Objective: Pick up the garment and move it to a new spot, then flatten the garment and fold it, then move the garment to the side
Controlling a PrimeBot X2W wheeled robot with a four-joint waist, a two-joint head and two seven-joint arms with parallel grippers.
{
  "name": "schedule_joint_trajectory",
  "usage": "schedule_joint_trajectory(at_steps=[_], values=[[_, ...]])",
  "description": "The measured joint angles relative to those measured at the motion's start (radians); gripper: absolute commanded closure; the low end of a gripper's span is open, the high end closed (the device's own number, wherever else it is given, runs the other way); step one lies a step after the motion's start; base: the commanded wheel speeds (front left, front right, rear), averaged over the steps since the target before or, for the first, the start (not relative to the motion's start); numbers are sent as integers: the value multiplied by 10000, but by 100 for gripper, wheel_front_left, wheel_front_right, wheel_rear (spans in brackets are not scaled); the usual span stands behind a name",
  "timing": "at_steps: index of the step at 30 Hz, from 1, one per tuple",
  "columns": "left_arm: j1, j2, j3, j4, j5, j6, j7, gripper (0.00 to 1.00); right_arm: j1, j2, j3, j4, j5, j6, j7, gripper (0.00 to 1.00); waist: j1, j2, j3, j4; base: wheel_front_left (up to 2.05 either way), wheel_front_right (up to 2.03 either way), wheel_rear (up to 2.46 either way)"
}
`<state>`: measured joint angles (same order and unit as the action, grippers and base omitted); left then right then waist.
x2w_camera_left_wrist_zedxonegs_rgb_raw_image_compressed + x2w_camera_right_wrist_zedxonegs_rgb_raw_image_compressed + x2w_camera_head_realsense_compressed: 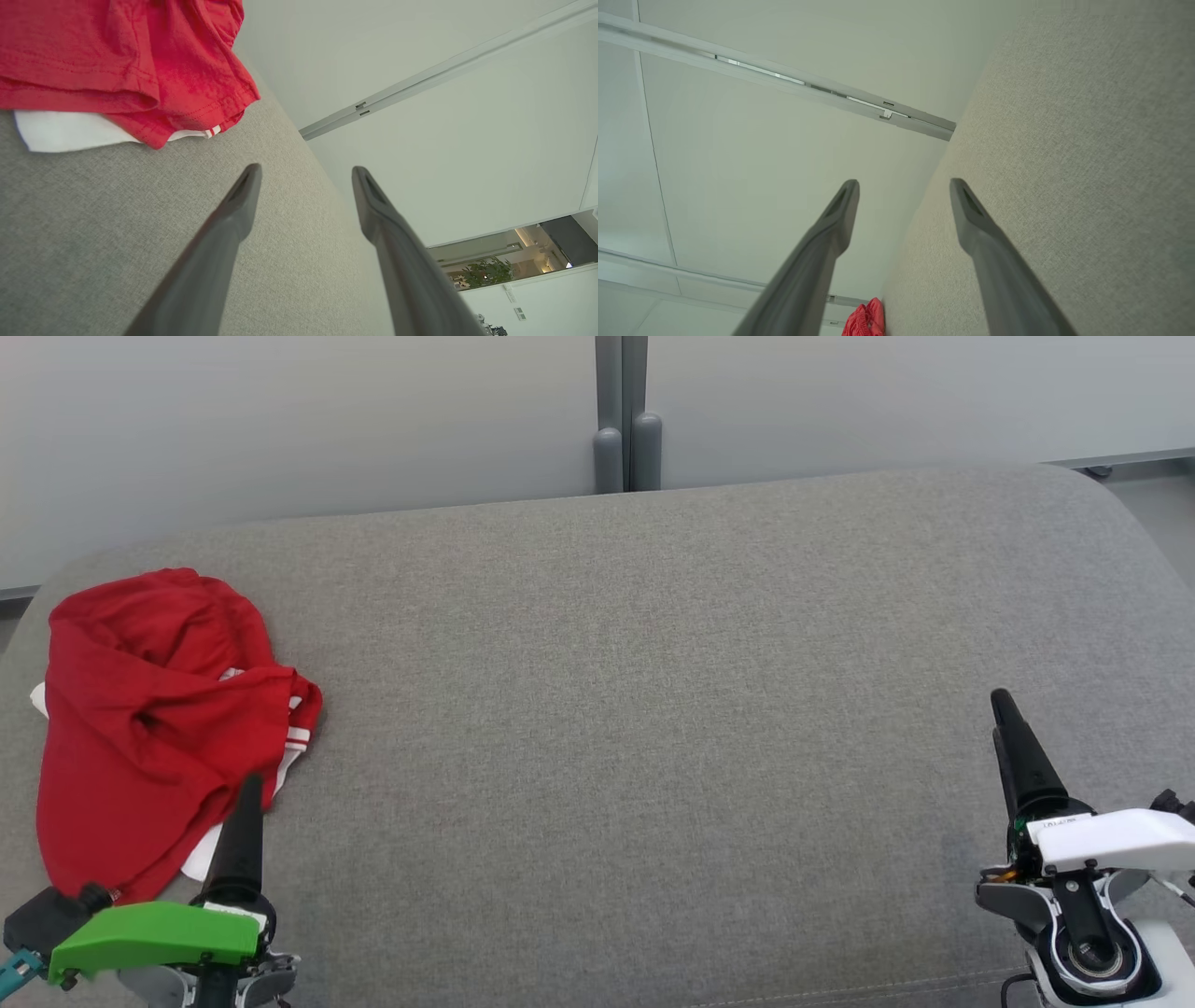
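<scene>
The garment [159, 719] is a crumpled red piece with white trim, lying in a heap at the far left of the grey cushioned surface [653, 709]. My left gripper [250, 786] hovers at the heap's near right edge, its dark fingers overlapping the cloth's hem in the head view. In the left wrist view the garment [126, 60] lies at the upper left, and the left gripper [306, 175] is open and empty just short of it. My right gripper [1001, 702] is far off at the lower right, and the right wrist view shows the right gripper [903, 186] open with nothing between its fingers. The garment [865, 321] is a small red patch there.
A pale wall with a grey vertical post [627, 420] runs behind the surface. The surface's rounded corners fall away at the far left and at the far right [1111, 495]. Bare grey cushion spans the middle and right.
</scene>
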<state>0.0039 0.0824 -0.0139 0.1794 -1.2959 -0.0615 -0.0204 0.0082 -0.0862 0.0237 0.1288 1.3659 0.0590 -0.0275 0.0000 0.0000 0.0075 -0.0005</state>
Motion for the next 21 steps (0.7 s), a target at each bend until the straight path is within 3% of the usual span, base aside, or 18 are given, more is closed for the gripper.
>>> schedule_joint_trajectory(at_steps=[9,21], values=[[-57,12,-207,-309,1931,17,-276,0,-38,-382,405,-98,-1705,42,-353,0,0,0,15,-4,0,0,0],[-58,65,-562,-608,4383,370,-713,0,-244,-546,750,-431,-4445,8,-740,0,0,0,31,-21,0,0,0]])
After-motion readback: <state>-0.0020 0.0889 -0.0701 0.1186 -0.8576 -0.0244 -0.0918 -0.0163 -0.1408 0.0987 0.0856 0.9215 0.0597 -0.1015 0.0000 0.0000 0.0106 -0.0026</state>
